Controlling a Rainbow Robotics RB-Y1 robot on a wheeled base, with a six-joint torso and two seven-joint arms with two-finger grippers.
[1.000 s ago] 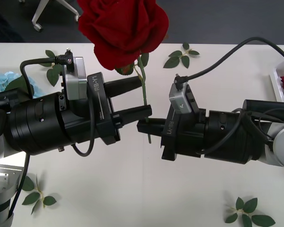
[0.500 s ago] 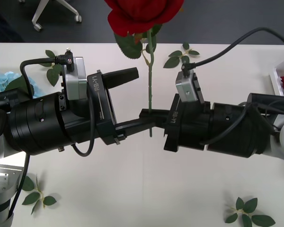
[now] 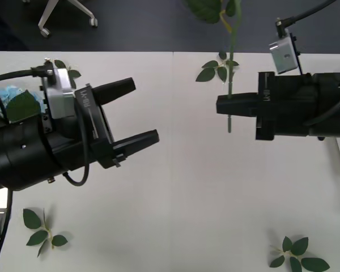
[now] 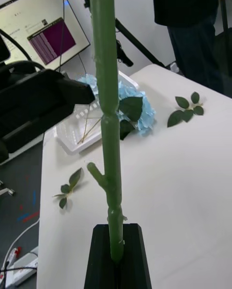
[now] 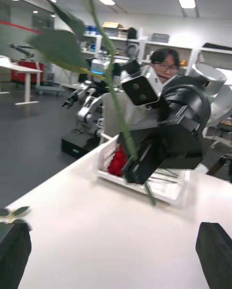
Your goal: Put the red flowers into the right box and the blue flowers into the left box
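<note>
On the far left of the table sit the blue flowers point(image 3: 4, 96), partly hidden behind the left arm. In the right wrist view the blue flowers point(image 4: 126, 95) rest against the left box point(image 4: 79, 130), a white tray at the table's edge, with thin stems lying inside it.

The left gripper point(image 3: 128, 113) hangs over the table with its 2 black fingers spread wide apart. It holds nothing. In the left wrist view its 2 fingertips point(image 5: 216, 252) sit at the bottom corners, far from each other.

A small green leaf sprig point(image 3: 41, 229) lies on the table near the robot's left side. Another leaf sprig point(image 3: 217, 68) lies at the far side of the table.

The right gripper point(image 3: 222, 105) is squeezed tight on the green stem of a red flower point(image 3: 231, 68). The stem stands straight up, lifted off the table. Its bloom is cut off at the top of the front view, so you see stem and leaves. In the right wrist view the stem point(image 4: 107, 110) rises from between the closed black fingers.

Behind the right gripper, the left wrist view shows the right box point(image 5: 166, 187), a white tray with a red bloom point(image 5: 116, 162) inside it.

1 more leaf sprig point(image 3: 297, 255) lies near the robot's right side.
</note>
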